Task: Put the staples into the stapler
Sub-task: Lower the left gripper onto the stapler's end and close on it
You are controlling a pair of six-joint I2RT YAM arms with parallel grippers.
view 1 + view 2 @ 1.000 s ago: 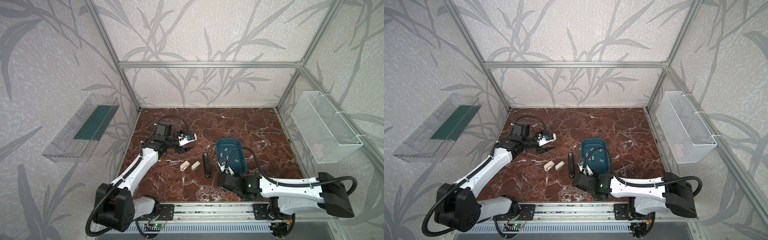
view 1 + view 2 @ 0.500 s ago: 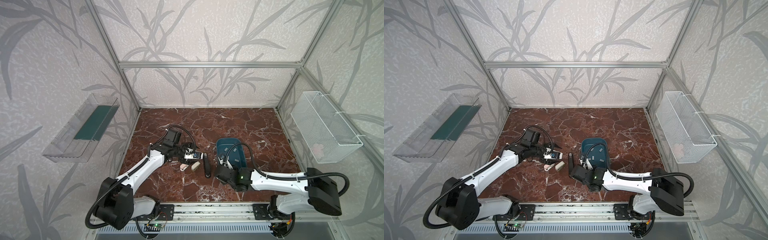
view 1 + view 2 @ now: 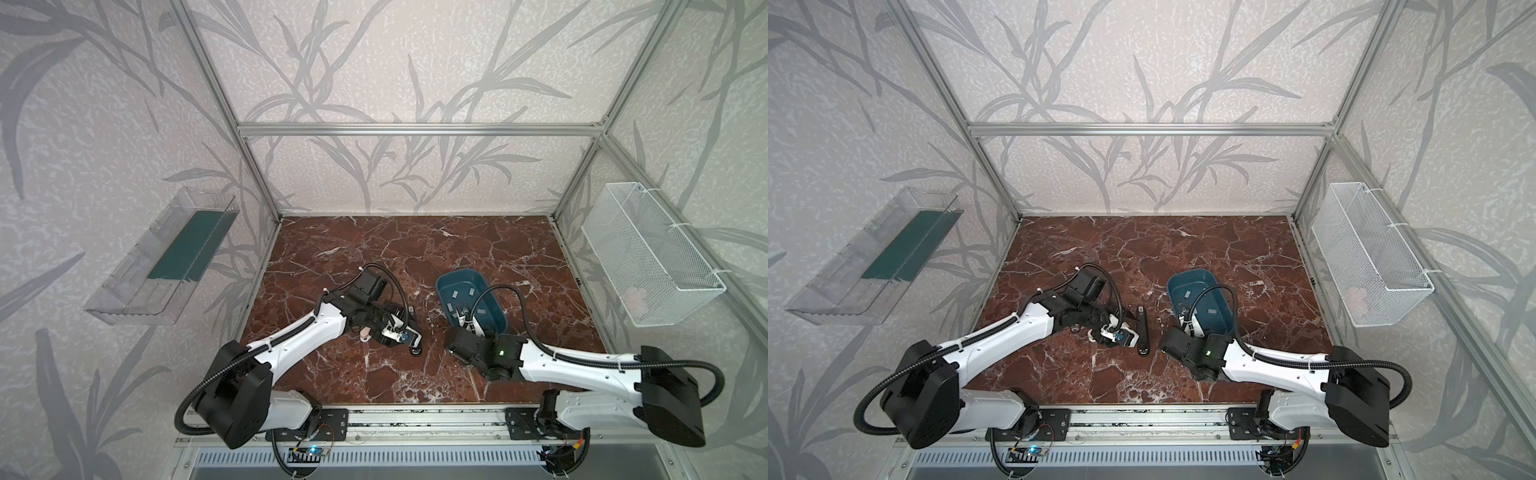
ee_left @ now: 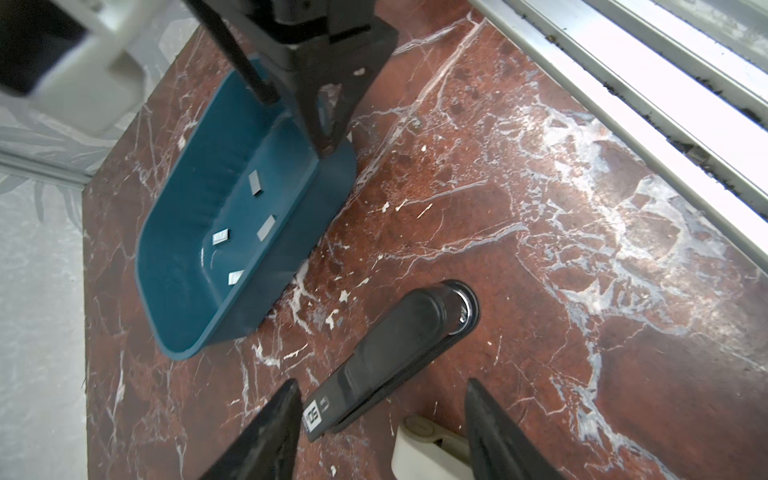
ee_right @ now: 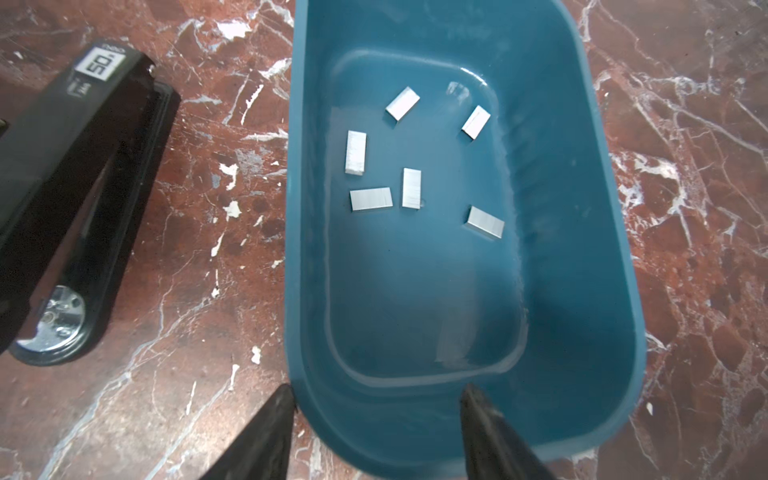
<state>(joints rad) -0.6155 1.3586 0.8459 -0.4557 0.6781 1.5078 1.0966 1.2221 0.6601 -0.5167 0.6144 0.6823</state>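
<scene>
Staples (image 5: 411,188) lie in the blue tub (image 5: 582,291), right gripper (image 5: 376,390) spread astride its rim, left gripper (image 4: 381,384) spread over the black stapler (image 4: 399,332).

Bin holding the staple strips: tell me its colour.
The bin is plain teal blue with no pattern, clearest in the right wrist view.

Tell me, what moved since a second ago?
The left hand swung from the back left toward the middle. It now hovers open over the black stapler, next to a small beige stapler, and has grabbed nothing. The right hand barely shifted and is open over the near end of the blue bin. The bin, with the staples in it, turned slightly and shifted back and to the right; both staplers stayed put.
</scene>
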